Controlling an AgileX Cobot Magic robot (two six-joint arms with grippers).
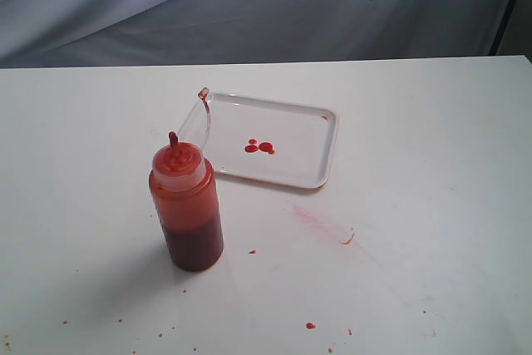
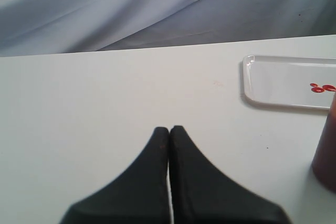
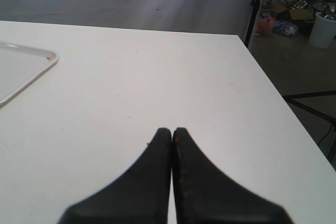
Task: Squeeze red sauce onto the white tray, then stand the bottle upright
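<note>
While the left gripper (image 2: 169,129) hung empty, jaws pressed together, the translucent orange-red plastic squeeze bottle (image 1: 186,209) stood upright just beside the shallow glossy white rectangular tray (image 1: 303,143) holding wet red sauce blobs (image 1: 259,147); the right gripper (image 3: 172,130) likewise had its jaws together.

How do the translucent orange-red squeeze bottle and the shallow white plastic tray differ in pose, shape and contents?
The translucent orange-red plastic squeeze bottle stands upright; the shallow glossy white rectangular tray lies flat. The bottle is tall and cylindrical, the tray low and wide. The bottle holds dark-red fill in its lower part; the tray carries only a few small wet red sauce blobs. Both rest on the white table.
</note>
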